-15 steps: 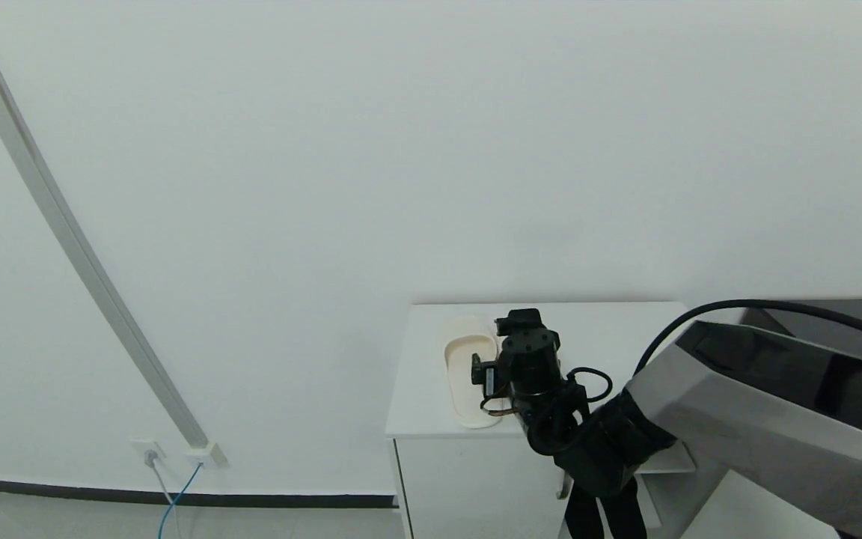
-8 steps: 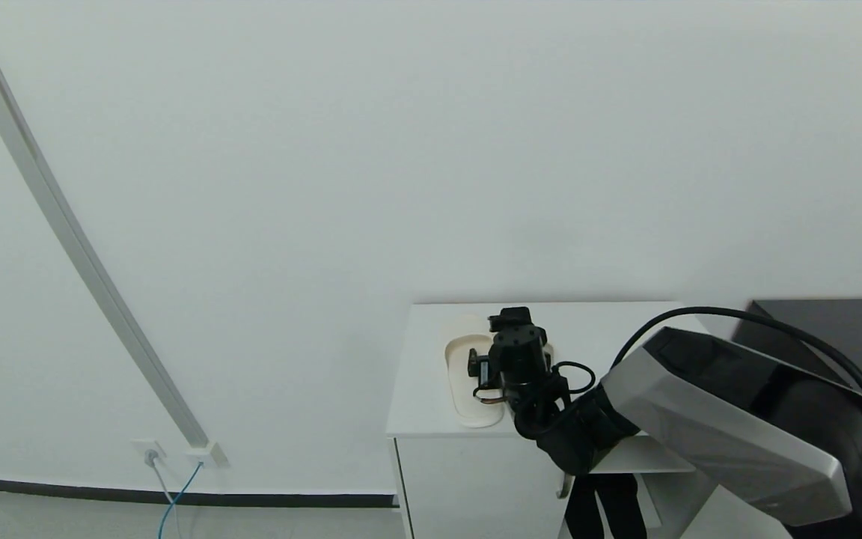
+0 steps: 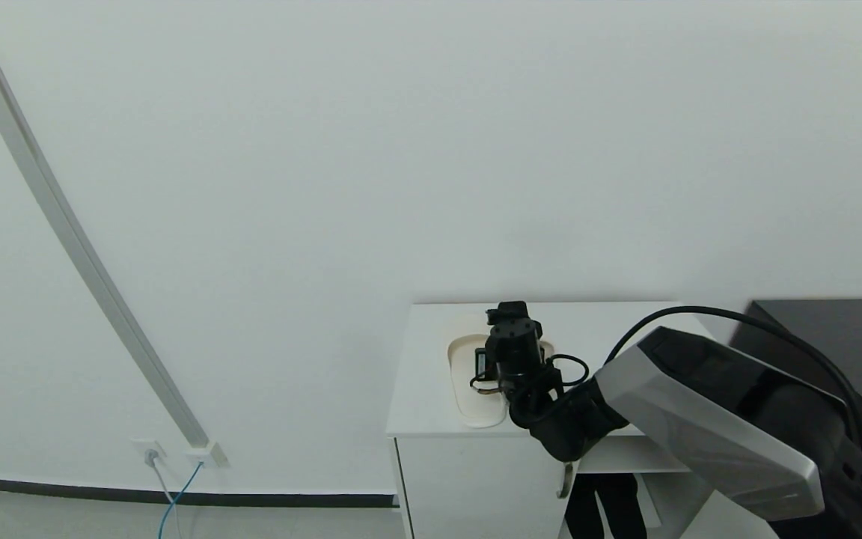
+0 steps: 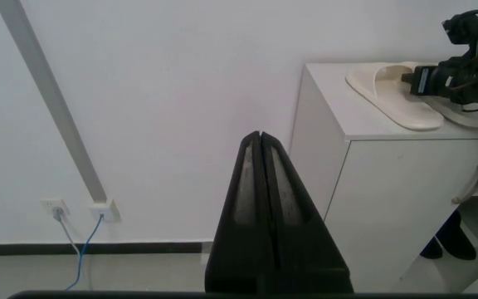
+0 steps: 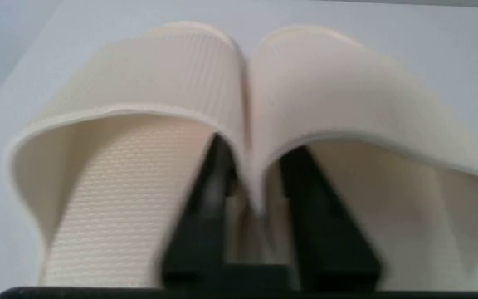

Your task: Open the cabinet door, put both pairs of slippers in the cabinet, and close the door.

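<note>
Low in the head view, the right gripper (image 5: 256,178) is closing inside the slippers (image 3: 468,374); pinch their touching sides tight, then lift.

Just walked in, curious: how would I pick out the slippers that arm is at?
Find the white cabinet against the white wall. On its top lies a cream pair of slippers, side by side, the right gripper at their straps. The other pair is dark and sits down inside the cabinet.
</note>
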Available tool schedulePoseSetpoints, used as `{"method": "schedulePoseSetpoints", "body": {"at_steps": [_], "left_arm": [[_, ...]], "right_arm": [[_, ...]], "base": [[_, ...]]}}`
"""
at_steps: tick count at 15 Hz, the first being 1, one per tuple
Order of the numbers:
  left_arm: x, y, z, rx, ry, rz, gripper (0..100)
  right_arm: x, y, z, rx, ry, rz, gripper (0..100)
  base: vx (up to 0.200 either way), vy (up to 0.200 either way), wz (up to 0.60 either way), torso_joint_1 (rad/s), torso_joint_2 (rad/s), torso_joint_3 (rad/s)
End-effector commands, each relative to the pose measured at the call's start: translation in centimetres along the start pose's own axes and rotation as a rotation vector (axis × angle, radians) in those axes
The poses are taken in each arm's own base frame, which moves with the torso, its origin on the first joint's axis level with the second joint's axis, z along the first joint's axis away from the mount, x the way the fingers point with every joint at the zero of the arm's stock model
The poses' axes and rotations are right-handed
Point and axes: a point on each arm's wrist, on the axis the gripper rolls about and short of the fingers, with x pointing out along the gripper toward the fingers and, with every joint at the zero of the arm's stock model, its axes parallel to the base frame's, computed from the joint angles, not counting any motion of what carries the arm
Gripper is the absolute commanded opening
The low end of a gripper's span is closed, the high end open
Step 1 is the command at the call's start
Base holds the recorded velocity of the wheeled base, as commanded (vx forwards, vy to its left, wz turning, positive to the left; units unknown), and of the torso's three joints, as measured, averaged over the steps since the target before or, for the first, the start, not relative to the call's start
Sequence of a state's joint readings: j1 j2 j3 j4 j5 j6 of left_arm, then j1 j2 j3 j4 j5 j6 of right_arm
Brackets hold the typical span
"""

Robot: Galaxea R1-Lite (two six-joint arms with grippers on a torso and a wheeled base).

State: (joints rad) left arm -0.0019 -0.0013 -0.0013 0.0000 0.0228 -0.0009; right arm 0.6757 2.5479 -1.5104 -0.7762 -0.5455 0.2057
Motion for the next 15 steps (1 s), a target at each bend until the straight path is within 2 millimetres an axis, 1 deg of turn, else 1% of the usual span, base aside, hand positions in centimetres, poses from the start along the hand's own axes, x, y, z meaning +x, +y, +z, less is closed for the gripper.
{"method": "schedulePoseSetpoints", "body": {"at_steps": [1,5,7,9,10,11,12,13,15], "left_arm": [[0.0,0.0,0.0,-0.001,0.001,0.001,0],[0.0,0.0,0.0,-0.001,0.003,0.001,0],[0.0,0.0,0.0,-0.001,0.001,0.001,0],[0.0,0.0,0.0,-0.001,0.001,0.001,0],[0.0,0.0,0.0,-0.001,0.001,0.001,0],[0.0,0.0,0.0,-0.001,0.001,0.001,0],[0.0,0.0,0.0,-0.001,0.001,0.001,0],[0.0,0.0,0.0,-0.001,0.001,0.001,0],[0.0,0.0,0.0,-0.001,0.001,0.001,0]], "right_arm": [[0.0,0.0,-0.1,-0.001,0.001,0.0,0],[-0.2,-0.1,0.1,-0.001,0.001,0.0,0],[-1.9,-0.6,2.4,0.011,-0.016,0.008,0],[-4.7,-1.3,5.0,0.022,-0.03,0.066,0],[-4.9,-1.4,5.0,0.022,-0.03,0.067,0],[-8.3,-2.4,7.2,0.021,-0.035,0.121,0],[-10.1,-3.0,8.2,0.018,-0.044,0.162,0],[-12.1,-3.6,9.0,0.013,-0.049,0.214,0],[-15.9,-5.0,9.8,-0.004,-0.048,0.32,0]], "base": [[0.0,0.0,0.0,0.0,0.0,0.0],[0.0,0.0,0.0,0.0,0.0,0.0],[0.0,0.0,0.0,0.0,0.0,0.0],[0.0,0.0,0.0,0.0,0.0,0.0],[0.0,0.0,0.0,0.0,0.0,0.0],[0.0,0.0,0.0,0.0,0.0,0.0],[0.0,0.0,0.0,0.0,0.0,0.0],[0.0,0.0,0.0,0.0,0.0,0.0],[0.0,0.0,0.0,0.0,0.0,0.0]]}}
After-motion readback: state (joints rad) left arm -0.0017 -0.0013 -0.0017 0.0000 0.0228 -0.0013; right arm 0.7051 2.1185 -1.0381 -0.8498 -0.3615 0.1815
